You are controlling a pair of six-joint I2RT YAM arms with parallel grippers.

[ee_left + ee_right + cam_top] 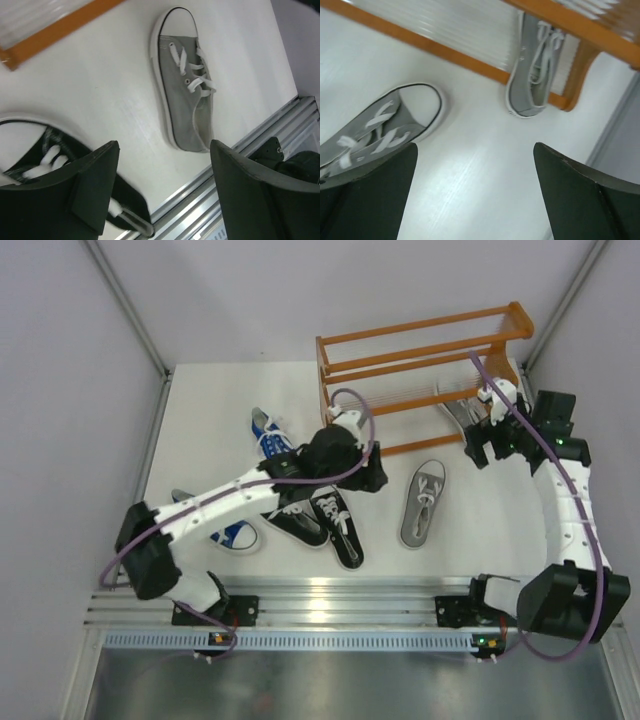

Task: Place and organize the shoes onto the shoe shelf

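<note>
Top external view: grey sneaker [423, 502] lies centre right, toe toward the frame's top, just right of the left gripper [374, 476], farther from the right gripper [478, 448]; both jaws apart.

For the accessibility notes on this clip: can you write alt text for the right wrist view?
The open, empty right gripper hangs over a white table before an orange-brown wooden slatted shoe shelf, whose lowest tier holds a grey canvas sneaker with white laces. A matching grey sneaker lies on the table at left.
</note>
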